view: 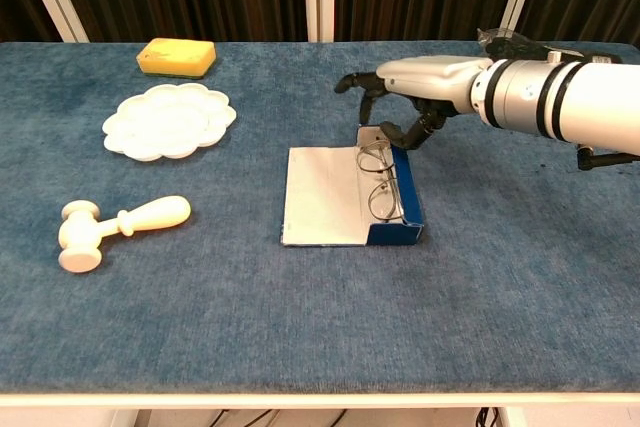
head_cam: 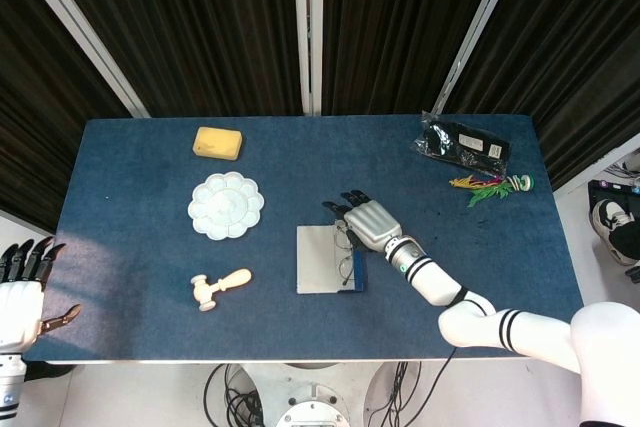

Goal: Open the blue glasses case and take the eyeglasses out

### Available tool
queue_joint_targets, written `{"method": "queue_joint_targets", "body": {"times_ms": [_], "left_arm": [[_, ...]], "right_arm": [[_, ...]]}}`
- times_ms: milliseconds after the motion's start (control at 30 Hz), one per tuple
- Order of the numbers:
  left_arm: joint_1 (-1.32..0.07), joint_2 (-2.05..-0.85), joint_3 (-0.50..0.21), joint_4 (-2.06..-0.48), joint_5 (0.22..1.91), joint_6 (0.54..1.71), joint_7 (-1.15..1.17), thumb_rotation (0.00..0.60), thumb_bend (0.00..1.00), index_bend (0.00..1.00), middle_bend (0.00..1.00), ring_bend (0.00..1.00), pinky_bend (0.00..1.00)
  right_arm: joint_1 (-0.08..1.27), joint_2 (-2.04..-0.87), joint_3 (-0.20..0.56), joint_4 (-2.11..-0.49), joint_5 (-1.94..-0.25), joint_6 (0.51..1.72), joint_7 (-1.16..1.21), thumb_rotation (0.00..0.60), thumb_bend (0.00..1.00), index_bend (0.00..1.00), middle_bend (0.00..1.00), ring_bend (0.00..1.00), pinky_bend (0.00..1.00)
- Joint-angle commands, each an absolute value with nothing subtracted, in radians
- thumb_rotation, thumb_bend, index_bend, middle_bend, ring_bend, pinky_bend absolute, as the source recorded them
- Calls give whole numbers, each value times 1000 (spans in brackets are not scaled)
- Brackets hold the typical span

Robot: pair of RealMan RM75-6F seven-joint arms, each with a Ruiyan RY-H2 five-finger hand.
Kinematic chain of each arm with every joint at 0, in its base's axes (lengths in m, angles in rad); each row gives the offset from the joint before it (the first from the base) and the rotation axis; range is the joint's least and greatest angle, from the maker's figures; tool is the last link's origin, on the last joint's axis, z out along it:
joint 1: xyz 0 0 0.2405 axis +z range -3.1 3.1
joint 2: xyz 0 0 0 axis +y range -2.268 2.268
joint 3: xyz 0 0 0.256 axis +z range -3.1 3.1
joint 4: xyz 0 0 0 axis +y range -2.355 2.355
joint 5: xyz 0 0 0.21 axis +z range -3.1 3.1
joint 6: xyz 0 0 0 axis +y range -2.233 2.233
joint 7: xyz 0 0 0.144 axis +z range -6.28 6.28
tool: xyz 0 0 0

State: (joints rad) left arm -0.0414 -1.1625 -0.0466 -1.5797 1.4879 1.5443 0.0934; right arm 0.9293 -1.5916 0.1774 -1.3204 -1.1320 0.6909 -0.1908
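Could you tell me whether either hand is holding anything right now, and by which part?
Nothing is held. The right hand hovers with spread fingers over the far end of the open glasses case, where the eyeglasses lie. The left hand is empty, off the table.

Near the middle of the table (head_cam: 140,247), slightly right: glasses case (head_cam: 328,259) lying open, eyeglasses (head_cam: 346,252) inside along its right edge — right hand (head_cam: 368,221) just above and right of it. Left of the case: palette (head_cam: 226,205), with mallet (head_cam: 220,287) below it and sponge (head_cam: 218,142) above. Upper right corner: packet (head_cam: 463,143), feathered toy (head_cam: 492,185) just below. Far lower left, off the table — left hand (head_cam: 22,297).
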Motion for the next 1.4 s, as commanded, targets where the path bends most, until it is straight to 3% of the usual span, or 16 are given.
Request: {"method": "queue_joint_targets", "body": {"times_ms": [33,200,367,700,1133,1400], "left_arm": [[-39,-1164,-45,-1578,1487,1545,91,600,37,146,65,0,0],[-41,-1169,-44,-1576,1494,1544,91,600,36,146,65,0,0],[-37,-1168,-42,-1578,1499,1554,92,600,37,146,65,0,0],[-27,-1171,-39,-1573,1501,1565,82,600,37,146,65,0,0],[-28,-1167,-41,-1575,1504,1563,83,600,36,146,65,0,0],[-26,-1169,-41,-1572,1501,1562,80,600,36,147,65,0,0]], "right_arm": [[912,-1592,158,-1397,-1221,775,-209,600,506,0,199,0,0],[879,-1581,78,-1486,-1354,835,-220,600,186,0,138,0,0],[849,-1612,32,-1493,-1401,876,-265,600,51,0,45,0,0],[825,-1662,31,-1456,-1422,905,-265,600,36,0,22,0,0],[840,-1745,91,-1355,-1384,887,-246,600,37,0,22,0,0],[821,-1723,81,-1351,-1360,886,-291,600,144,0,27,0,0]]}}
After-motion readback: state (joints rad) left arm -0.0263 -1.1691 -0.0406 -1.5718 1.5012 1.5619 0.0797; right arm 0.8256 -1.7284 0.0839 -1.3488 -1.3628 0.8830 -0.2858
